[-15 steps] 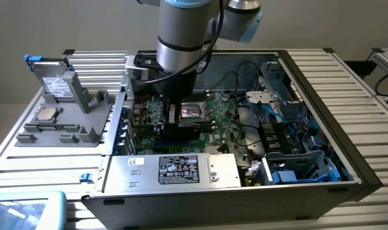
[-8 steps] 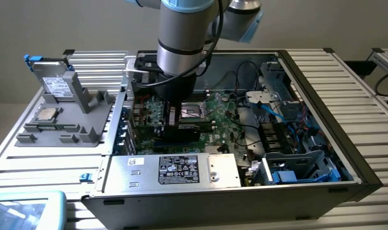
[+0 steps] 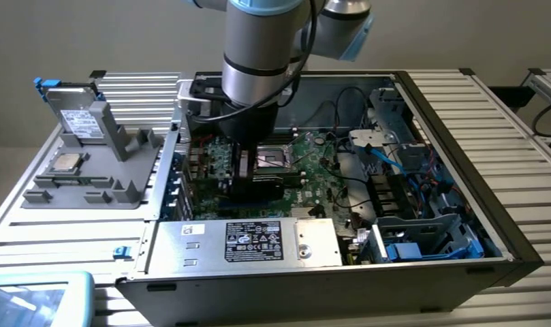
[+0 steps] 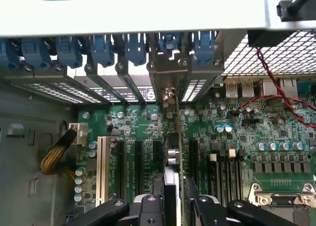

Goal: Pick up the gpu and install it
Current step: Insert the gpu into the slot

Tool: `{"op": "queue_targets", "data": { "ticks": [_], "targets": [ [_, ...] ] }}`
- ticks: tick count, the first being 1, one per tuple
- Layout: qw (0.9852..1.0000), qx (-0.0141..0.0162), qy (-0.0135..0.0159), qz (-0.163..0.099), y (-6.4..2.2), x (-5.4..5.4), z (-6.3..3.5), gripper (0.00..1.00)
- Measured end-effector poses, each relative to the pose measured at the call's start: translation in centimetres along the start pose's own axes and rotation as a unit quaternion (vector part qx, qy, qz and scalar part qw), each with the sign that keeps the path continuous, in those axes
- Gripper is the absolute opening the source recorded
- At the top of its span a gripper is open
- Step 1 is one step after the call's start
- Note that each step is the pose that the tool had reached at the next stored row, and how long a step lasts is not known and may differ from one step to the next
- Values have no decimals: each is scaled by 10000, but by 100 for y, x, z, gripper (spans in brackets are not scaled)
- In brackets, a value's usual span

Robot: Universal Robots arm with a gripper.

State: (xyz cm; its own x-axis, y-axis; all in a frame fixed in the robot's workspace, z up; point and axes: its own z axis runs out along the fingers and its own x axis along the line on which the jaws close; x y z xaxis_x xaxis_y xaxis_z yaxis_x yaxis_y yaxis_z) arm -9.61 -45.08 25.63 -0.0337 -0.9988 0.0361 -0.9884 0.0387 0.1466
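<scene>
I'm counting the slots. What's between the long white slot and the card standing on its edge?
Between white slot and card: empty black slots on the green board, in the wrist view.

High exterior view; wrist close above motherboard

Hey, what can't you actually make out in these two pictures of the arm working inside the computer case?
- Exterior view: the gripper and the gpu sit low over the motherboard; the arm's wrist hides how the card meets it.
- Wrist view: the gpu is seen edge-on between the fingers, so its face is hidden and whether it is seated in a slot is unclear.
- Exterior view: the power supply label is too small to read.
</scene>
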Motion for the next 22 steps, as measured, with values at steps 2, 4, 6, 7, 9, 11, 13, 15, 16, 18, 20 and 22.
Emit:
{"op": "queue_targets", "data": {
  "ticks": [2,4,6,7,9,11,13,15,16,18,20,22],
  "targets": [
    [10000,0,0,0,2,-2,-17,27],
    [10000,0,0,0,4,-5,-28,27],
    [10000,0,0,0,5,-7,-32,27],
    [10000,0,1,0,5,-9,-33,27],
    [10000,0,1,0,5,-14,-33,27],
    [10000,0,-1,0,5,-19,-32,27],
    [10000,0,-4,-1,5,-22,-30,27],
    [10000,0,-7,-2,3,-23,-18,27],
    [10000,-1,-6,0,1,-24,-3,27],
    [10000,-6,1,10,-2,-23,26,27],
    [10000,-2,-8,19,-8,-25,63,27],
    [10000,-3,-7,26,-11,-26,80,27]
  ]
}}
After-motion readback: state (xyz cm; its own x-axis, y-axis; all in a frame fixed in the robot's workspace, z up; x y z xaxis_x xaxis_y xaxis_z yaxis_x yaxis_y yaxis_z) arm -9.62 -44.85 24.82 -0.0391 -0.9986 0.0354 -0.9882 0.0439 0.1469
